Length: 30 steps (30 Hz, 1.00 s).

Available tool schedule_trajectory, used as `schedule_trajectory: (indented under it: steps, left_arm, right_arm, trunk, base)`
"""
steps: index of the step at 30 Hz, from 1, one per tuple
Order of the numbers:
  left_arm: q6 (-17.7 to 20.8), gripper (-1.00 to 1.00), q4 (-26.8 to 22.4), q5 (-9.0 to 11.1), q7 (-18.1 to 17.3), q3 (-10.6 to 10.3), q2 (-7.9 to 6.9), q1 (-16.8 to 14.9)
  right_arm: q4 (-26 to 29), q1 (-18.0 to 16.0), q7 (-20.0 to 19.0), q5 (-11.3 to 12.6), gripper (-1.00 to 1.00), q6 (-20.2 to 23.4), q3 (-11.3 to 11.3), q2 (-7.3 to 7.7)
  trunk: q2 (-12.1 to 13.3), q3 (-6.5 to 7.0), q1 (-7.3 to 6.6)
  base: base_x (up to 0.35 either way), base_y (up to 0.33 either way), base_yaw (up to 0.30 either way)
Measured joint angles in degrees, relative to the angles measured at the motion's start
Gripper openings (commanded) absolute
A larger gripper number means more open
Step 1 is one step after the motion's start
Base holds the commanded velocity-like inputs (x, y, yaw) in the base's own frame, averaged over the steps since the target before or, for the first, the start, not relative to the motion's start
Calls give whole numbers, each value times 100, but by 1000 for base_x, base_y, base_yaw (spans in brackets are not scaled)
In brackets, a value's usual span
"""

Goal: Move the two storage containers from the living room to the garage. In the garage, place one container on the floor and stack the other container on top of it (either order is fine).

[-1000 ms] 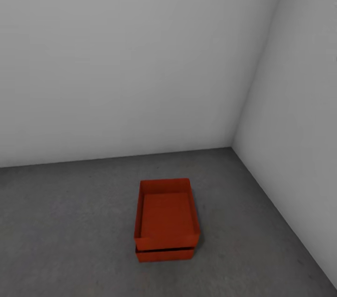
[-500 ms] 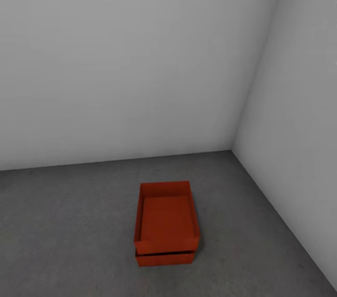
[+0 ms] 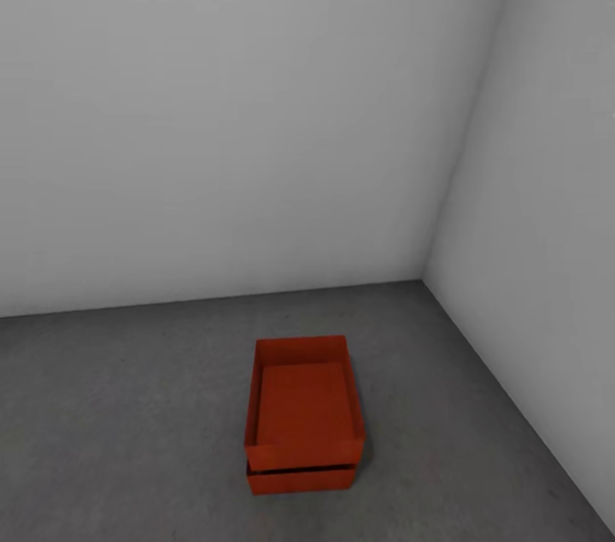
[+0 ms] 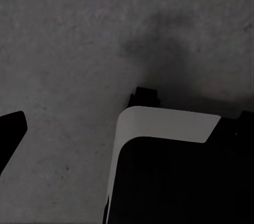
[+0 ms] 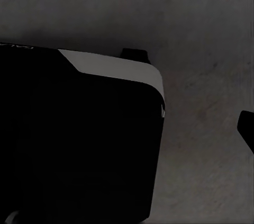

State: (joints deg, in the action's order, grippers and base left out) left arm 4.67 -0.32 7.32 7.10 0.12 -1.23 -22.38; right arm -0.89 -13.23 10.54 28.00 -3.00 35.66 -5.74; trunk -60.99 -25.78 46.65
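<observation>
In the head view the two storage containers sit stacked on the dark grey concrete floor [image 3: 128, 422] of the garage. The upper orange-red bin [image 3: 303, 405] is open-topped and empty, and it rests on the lower bin [image 3: 301, 479], of which a front strip shows. Both stand a little way out from the corner. My left gripper [image 4: 127, 128] hangs over bare concrete, one dark fingertip [image 4: 10, 134] far out at the picture's edge, jaws spread. My right gripper [image 5: 127, 128] is likewise over concrete, with a fingertip [image 5: 246, 128] at the edge. Neither holds anything.
Plain grey-white walls meet in a corner [image 3: 423, 269] behind and to the right of the stack. The right wall [image 3: 547, 269] runs close along that side. My black, white-edged base [image 4: 174, 171] shows under both wrists [image 5: 79, 139]. Open concrete lies left of the bins.
The whole head picture has shifted, so the stack and floor line sit slightly lower: the camera moved. The bins themselves have not moved.
</observation>
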Motion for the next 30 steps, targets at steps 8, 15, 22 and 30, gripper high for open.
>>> schedule_trajectory:
  steps: [8, 15, 22, 30]
  left_arm:
    - [3, 100, 0, 2, 0, 0, 0, 0]
    - [1, 100, 0, -1, 0, 0, 0, 0]
    - [0, 100, 0, 0, 0, 0, 0, 0]
    - [2, 100, 0, 2, 0, 0, 0, 0]
  right_arm:
    - [-14, 0, 1, -2, 100, 0, 2, -2]
    - [-15, 0, 1, -2, 100, 0, 2, -2]
    - [-15, 0, 1, -2, 100, 6, 0, -2]
    - [-15, 1, 1, -2, 100, 9, 1, -2]
  trunk:
    - [0, 71, 0]
    - [0, 133, 0]
    - [0, 195, 0]
    - [0, 266, 0]
  base:
    - [0, 0, 0]
    - [0, 0, 0]
    - [0, 0, 0]
    - [0, 0, 0]
